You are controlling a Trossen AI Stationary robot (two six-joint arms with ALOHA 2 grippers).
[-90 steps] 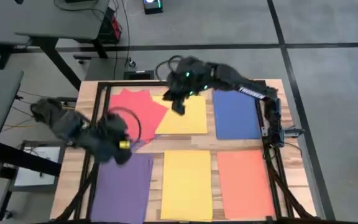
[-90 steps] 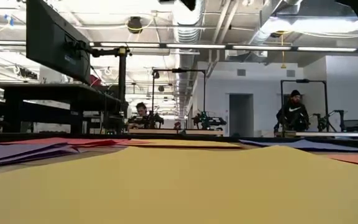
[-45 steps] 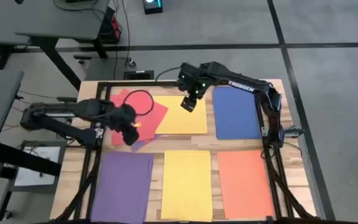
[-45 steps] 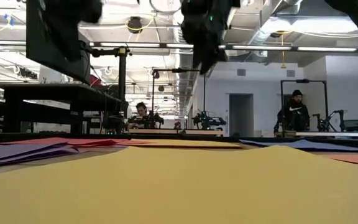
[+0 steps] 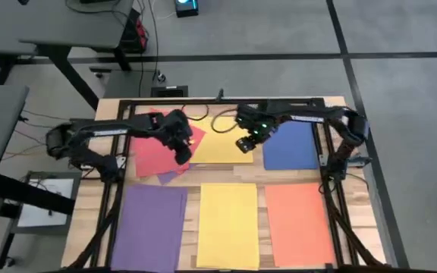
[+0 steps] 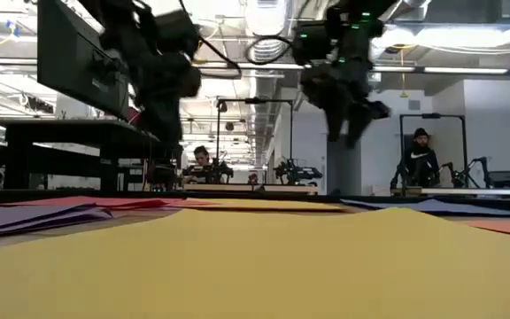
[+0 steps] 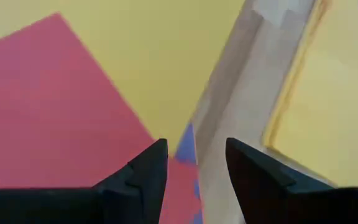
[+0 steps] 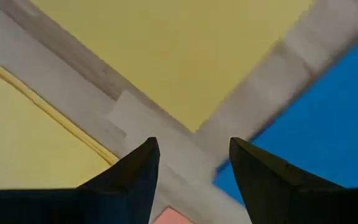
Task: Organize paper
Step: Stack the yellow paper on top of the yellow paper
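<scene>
Done: purple stack [image 5: 152,227], yellow stack [image 5: 228,225] and orange stack [image 5: 300,224] lie squared along the worktop's [image 5: 192,216] 6 o'clock edge; blue stack [image 5: 289,144] is neat toward 2 o'clock.
Left to do: red sheets [image 5: 155,148] at 10 o'clock are fanned and skewed, overlapping the far yellow sheet [image 5: 217,144], purple corners poking out beneath.
Left gripper [image 5: 180,154]: over the red pile's 3 o'clock edge, fingers apart, empty.
Right gripper [image 5: 244,144]: over the far yellow sheet's 3 o'clock side, fingers apart, empty.
Progress: judged mostly sorted.

paper [image 5: 228,224]: on table [image 5: 336,107] | front row three stacks | rear row overlapping
</scene>
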